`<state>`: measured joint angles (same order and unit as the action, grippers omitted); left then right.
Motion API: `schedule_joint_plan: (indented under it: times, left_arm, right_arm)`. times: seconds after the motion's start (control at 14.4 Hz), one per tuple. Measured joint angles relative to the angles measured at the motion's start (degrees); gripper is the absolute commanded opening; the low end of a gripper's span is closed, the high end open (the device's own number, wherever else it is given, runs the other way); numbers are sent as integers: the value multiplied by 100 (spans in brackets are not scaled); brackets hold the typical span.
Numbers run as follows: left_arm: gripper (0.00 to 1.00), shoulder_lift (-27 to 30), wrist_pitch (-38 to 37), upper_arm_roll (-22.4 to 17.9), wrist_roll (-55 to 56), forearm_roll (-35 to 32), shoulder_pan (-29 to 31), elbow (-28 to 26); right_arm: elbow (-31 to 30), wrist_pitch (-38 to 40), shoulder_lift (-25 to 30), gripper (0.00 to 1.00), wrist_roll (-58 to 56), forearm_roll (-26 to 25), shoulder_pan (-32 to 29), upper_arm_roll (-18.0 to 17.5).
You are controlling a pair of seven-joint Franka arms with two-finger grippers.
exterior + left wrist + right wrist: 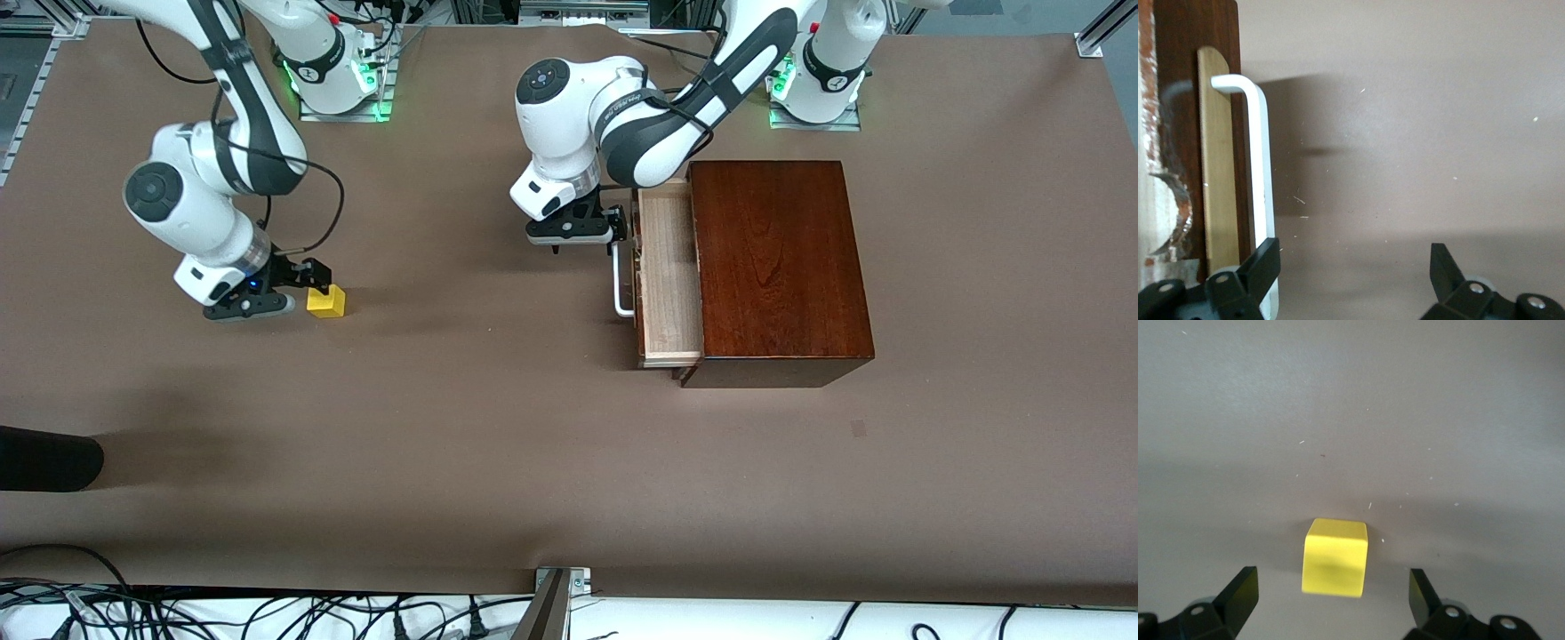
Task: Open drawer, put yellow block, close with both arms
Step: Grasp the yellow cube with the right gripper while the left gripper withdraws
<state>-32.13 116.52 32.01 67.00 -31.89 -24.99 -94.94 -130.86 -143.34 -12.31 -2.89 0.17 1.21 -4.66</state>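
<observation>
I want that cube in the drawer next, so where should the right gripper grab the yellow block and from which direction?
Straight down from above, closing on two opposite flat sides. The yellow block sits flat on the table with bare surface all around, and the open right gripper is already above it.

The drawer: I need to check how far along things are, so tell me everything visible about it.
The drawer is a shallow pale-wood tray with a dark reddish-brown front and a white bar handle. It stands pulled partly out of the glossy brown box, toward the right arm's end, and looks empty. The open left gripper is at the handle, one finger beside the bar.
</observation>
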Motion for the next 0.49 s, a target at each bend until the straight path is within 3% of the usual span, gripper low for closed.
schedule_joint_plan:
  times: [0.35,0.49]
  left_arm:
    - [100,484,-568,-13,-856,640,151,643]
    - [100,895,-986,-81,-1617,979,409,749]
  right_arm:
    - [-174,-874,-541,100,1,0,20,-2]
    - [-322,-1163,-643,92,2,0,31,-2]
